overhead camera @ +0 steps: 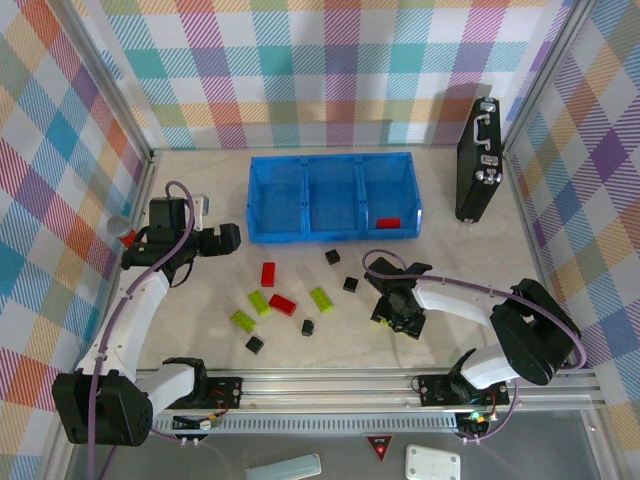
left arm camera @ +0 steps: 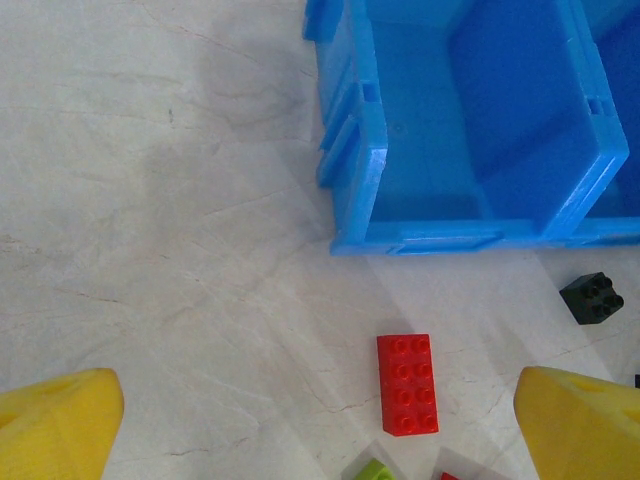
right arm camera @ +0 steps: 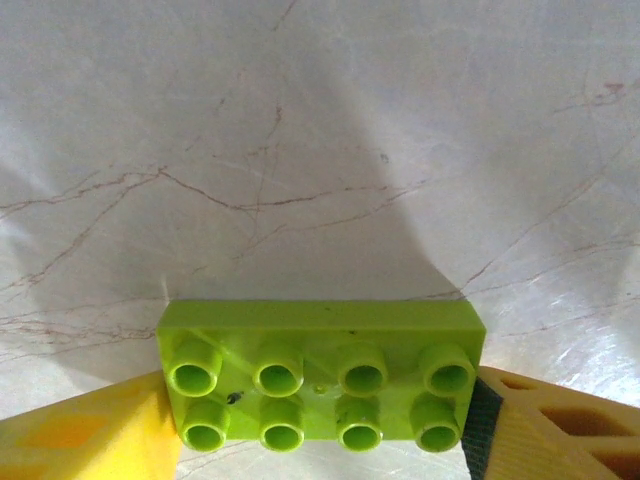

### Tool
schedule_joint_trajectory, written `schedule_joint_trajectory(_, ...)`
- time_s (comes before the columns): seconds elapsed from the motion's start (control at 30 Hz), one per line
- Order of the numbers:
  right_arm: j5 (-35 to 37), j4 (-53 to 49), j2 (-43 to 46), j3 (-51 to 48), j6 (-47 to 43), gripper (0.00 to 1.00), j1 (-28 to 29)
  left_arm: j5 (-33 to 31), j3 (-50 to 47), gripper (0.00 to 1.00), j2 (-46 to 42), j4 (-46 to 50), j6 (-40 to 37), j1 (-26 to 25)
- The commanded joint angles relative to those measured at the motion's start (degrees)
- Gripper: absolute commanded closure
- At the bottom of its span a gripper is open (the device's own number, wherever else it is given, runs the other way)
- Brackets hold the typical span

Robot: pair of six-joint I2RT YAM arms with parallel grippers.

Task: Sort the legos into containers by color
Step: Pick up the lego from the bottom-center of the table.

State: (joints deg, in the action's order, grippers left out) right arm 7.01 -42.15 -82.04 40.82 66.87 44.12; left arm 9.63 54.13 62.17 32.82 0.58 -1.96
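In the right wrist view my right gripper [right arm camera: 320, 432] is closing on a lime-green lego [right arm camera: 320, 375] lying studs-up, one yellow finger at each short end. Overhead, that gripper [overhead camera: 392, 318] is low over the table, right of the loose pile. My left gripper [overhead camera: 235, 238] is open above the table; a red lego [left arm camera: 407, 384] lies below and beyond its spread fingers [left arm camera: 60, 425], close to the tray's left corner. The containers are three compartments of one blue tray [overhead camera: 330, 236]; the right one holds a red lego [overhead camera: 388, 222]. Lime-green [overhead camera: 260, 303], red [overhead camera: 283, 304] and black [overhead camera: 350, 284] legos lie scattered in front.
A black case with metal latches [overhead camera: 478, 160] stands upright against the right wall. A red cylinder with a grey cap [overhead camera: 122, 230] lies at the left wall beside my left arm. Checkered walls close in the table on three sides.
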Motion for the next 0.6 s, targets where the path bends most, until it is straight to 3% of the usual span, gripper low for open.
schedule_joint_trajectory(0.0,0.1,-1.3,-0.4,0.0,-0.1,0.3,0.4,1.0,-0.7,0.0,0.3,-0.7,0.0,0.5)
schedule_joint_trajectory(0.57,2.7,-7.7,-0.2,7.1,-7.2,0.33,0.4,0.9,-0.6,0.0,0.0,-0.6,-0.1,0.4)
